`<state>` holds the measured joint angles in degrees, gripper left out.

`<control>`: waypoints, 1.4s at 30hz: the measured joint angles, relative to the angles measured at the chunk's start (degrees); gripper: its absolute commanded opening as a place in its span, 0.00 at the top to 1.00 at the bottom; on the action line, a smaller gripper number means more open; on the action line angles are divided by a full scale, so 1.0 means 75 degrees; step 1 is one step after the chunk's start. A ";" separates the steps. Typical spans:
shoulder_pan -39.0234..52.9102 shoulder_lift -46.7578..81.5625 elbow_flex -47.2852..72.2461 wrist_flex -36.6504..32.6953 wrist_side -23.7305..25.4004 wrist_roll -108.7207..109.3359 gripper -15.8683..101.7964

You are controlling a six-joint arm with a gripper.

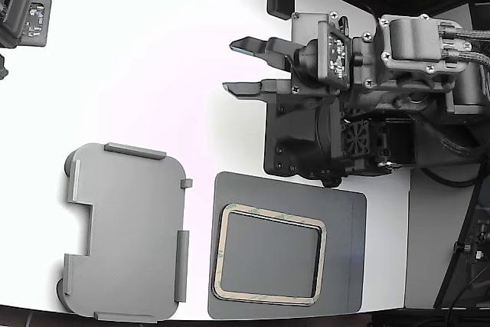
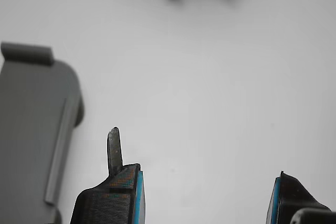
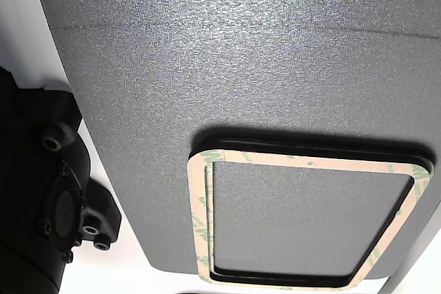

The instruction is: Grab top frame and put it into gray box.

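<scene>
The top frame lies on the mat, apart from the open hand.

surface: white table | on it: gray box, dark gray mat

The exterior view looks straight down on the white worktop from high. The wrist view faces it closely, sharing the gray box. The other view, low and near, shares the dark mat.
</scene>
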<state>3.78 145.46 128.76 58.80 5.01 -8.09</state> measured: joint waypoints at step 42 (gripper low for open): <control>0.7336 -0.6563 -0.5309 0.4734 0.0305 -1.1789 0.13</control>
<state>58.80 96.24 88.95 94.31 7.29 -96.50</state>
